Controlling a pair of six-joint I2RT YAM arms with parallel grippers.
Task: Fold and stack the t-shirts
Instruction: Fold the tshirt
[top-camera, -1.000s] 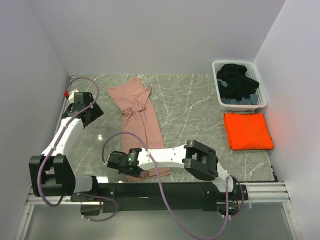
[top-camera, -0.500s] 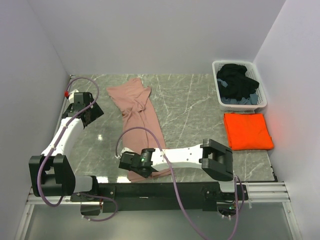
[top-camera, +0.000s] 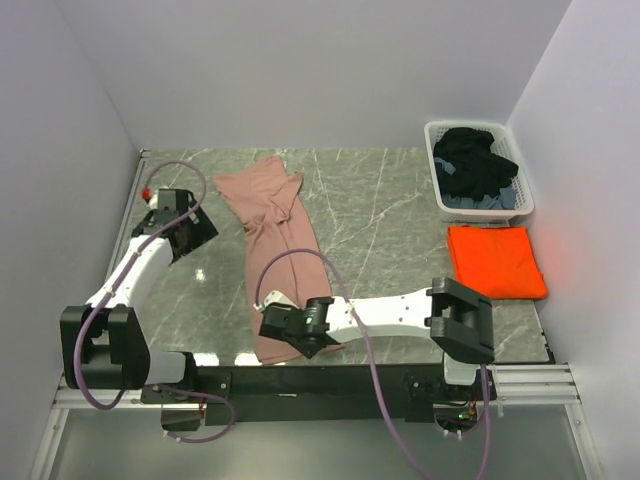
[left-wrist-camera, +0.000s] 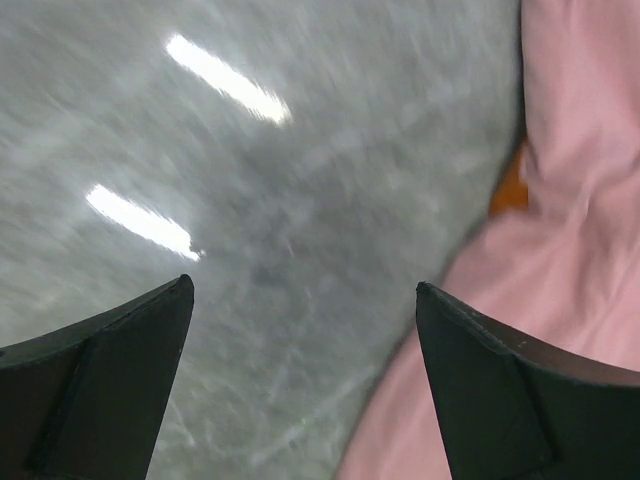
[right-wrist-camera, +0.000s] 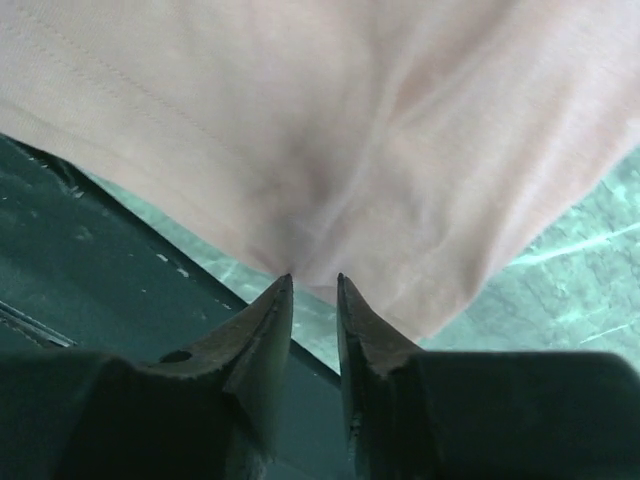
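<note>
Pink tee (top-camera: 280, 235) is laid as a long narrow strip on the table (top-camera: 380, 200), hem at the near edge. Orange tee (top-camera: 495, 262) is folded, well apart at right. Right gripper (right-wrist-camera: 312, 280) is at that hem, jaws narrowly parted, cloth puckered at the tips; a hold cannot be confirmed. Left gripper (left-wrist-camera: 305, 385) is spread wide, empty, beside the tee. Judged: all hem layers should be pinched, carried low, edges squared.

You're working in a robot lab test cell, not a home: plain white panels (top-camera: 300, 70) box in the grey marble-patterned tabletop (top-camera: 380, 210) on three sides. The left arm (top-camera: 135, 268) and right arm (top-camera: 395, 310) are bolted to a black rail (top-camera: 320, 380), trailing loose purple cables (top-camera: 290, 253).
</note>
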